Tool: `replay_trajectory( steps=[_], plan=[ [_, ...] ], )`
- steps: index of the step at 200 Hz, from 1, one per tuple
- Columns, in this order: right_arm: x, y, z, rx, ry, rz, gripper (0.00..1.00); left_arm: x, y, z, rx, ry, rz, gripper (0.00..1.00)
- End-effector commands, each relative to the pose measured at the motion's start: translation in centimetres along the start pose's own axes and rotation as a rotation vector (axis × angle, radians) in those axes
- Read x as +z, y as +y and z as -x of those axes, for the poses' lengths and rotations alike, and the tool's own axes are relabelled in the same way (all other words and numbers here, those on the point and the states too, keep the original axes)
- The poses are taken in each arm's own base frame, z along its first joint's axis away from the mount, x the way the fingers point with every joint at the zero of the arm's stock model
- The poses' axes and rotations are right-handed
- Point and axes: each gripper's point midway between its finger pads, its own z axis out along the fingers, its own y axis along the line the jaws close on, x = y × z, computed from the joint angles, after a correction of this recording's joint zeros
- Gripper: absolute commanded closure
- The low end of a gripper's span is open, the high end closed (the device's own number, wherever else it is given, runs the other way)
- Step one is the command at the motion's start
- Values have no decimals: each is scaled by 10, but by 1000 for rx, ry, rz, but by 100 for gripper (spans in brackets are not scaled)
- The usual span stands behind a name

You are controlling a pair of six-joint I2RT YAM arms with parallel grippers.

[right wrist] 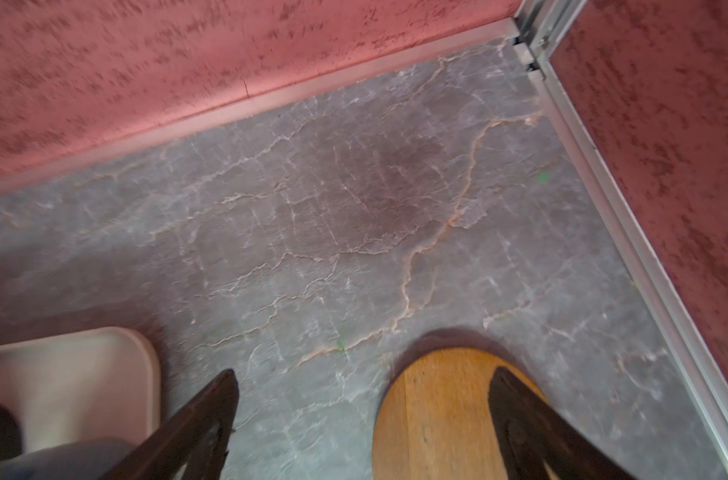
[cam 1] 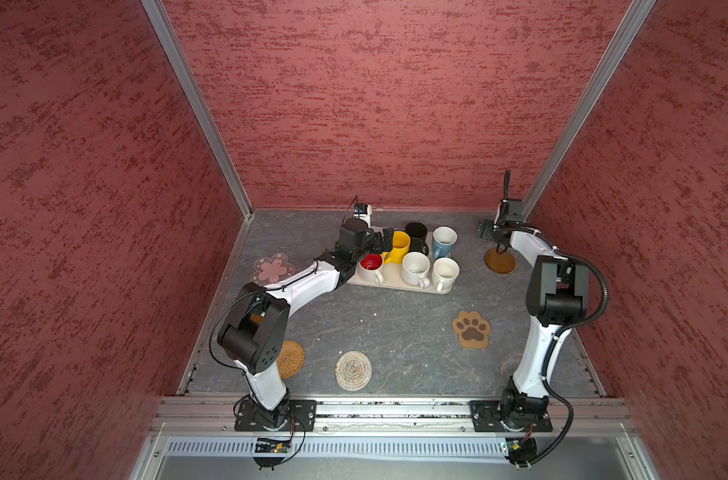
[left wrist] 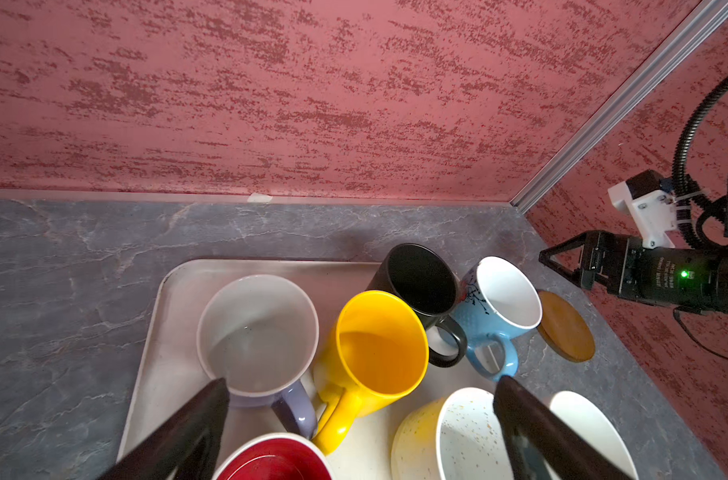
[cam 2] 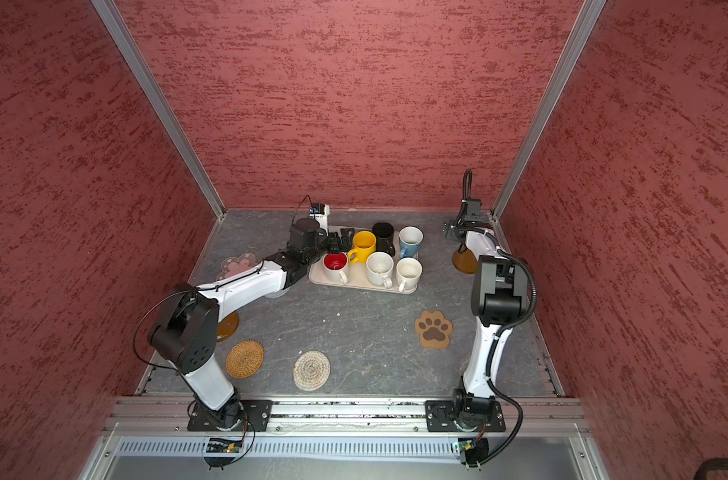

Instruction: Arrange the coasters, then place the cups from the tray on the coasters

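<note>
My left claw (left wrist: 362, 392) hangs spread wide over the yellow ceramic mug (left wrist: 375, 345) on the pale beige rectangular tray (left wrist: 179, 291) at the far edge of the table (left wrist: 63, 270). My right claw (right wrist: 364, 374), spread too, hovers above a round brown wooden coaster (right wrist: 437, 415) near the far right corner.

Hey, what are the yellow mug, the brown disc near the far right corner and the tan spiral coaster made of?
Yellow mug: probably glazed ceramic; it is glossy, with soft highlights on the rim.
Brown disc: looks like wood, with straight grain lines and a satin finish.
Tan spiral coaster: seems to be woven straw or rattan in coiled rings, matt; the exact fibre is unclear.
</note>
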Motion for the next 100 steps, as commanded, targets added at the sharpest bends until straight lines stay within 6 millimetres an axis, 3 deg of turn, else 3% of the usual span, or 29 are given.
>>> replay_trajectory(
  steps=[1,30,55,100],
  plan=[
    [11,-7,-6,-92,54,-30,7,4,3,2,11,-38,0,0],
    [22,-12,-17,-138,108,-51,12,5,2,-1,-5,-43,-15,0],
    [27,-21,-30,-118,160,-47,29,8,2,-7,-38,-33,-27,0],
    [30,-33,-42,-109,205,-72,25,8,-1,-13,-62,-20,-50,0]
  ],
)
